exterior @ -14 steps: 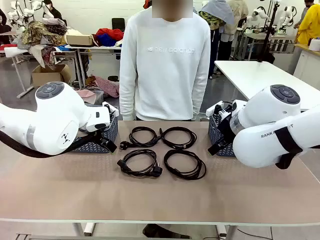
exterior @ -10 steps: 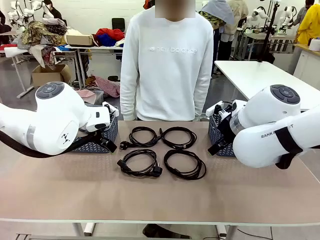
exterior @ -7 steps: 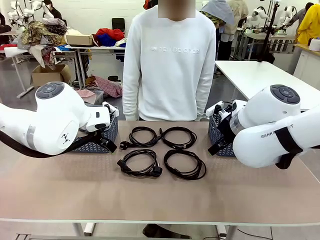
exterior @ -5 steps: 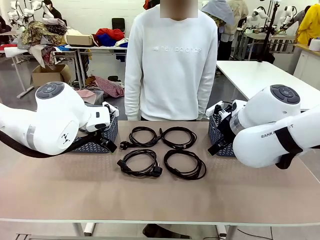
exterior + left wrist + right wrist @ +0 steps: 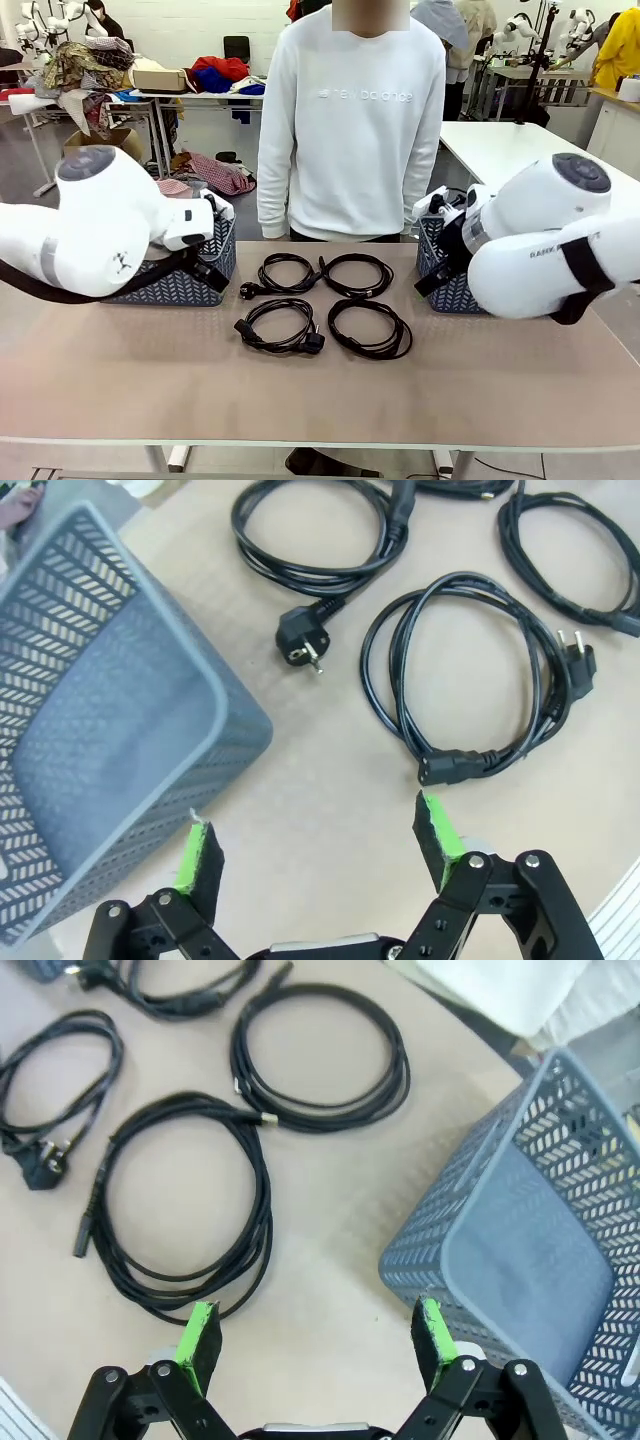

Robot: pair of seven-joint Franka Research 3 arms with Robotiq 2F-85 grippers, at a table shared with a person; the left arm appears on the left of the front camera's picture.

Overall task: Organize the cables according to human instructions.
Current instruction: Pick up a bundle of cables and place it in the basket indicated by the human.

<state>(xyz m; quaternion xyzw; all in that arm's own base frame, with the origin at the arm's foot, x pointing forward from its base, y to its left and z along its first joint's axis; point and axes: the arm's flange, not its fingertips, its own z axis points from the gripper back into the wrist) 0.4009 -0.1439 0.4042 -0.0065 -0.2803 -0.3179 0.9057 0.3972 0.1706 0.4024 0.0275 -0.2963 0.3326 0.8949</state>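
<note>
Well, cables point(image 5: 313, 343) mid tbl point(image 5: 320, 400), off edges.

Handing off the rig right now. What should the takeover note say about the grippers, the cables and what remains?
Left gripper: open, empty, over the table by the left basket.
Right gripper: open, empty, by the right basket.
Cables: four coils lie two-by-two on the table between the baskets.
Done: none sorted; what shows of the baskets looks empty.
Left: all four, on the person's instructions.
</note>
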